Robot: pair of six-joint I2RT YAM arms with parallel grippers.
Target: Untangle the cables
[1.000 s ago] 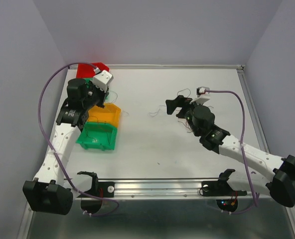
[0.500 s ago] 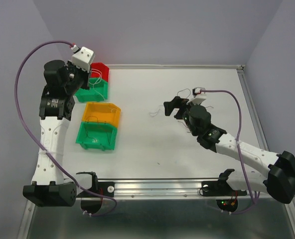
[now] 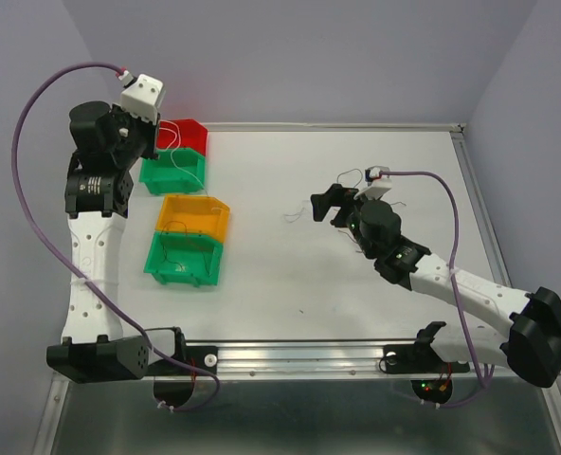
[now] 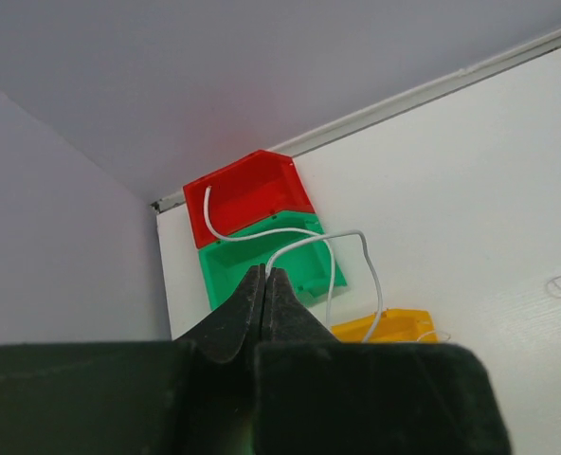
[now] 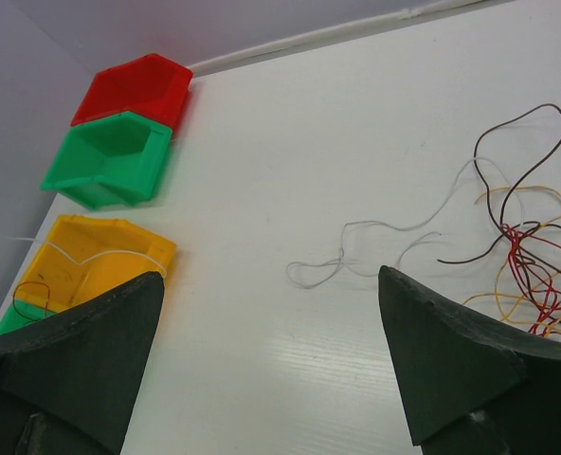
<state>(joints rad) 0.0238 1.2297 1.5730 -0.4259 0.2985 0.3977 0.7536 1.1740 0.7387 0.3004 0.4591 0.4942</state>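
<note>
My left gripper (image 4: 265, 275) is shut on a thin white cable (image 4: 299, 234), which loops out of the jaw tips. It hangs high over the back green bin (image 4: 262, 256) and the red bin (image 4: 247, 194); the top view shows that gripper (image 3: 160, 147) at the back left. The remaining cables, a tangle (image 5: 532, 261) of red, yellow and dark strands, lie on the table at the right. A loose grey strand (image 5: 375, 237) lies left of the tangle. My right gripper (image 5: 269, 280) stands open well above the table beside them, holding nothing.
Two bin pairs stand on the left: red bin (image 3: 184, 135) with green bin (image 3: 174, 171) at the back, yellow bin (image 3: 195, 216) with a second green bin (image 3: 184, 258) nearer. The nearer two each hold a thin wire. Walls close in left, back and right.
The left arm has risen and swung back-left, from over the yellow bin to above the red and green bins, still shut on the white cable. The right gripper shifted slightly left.
</note>
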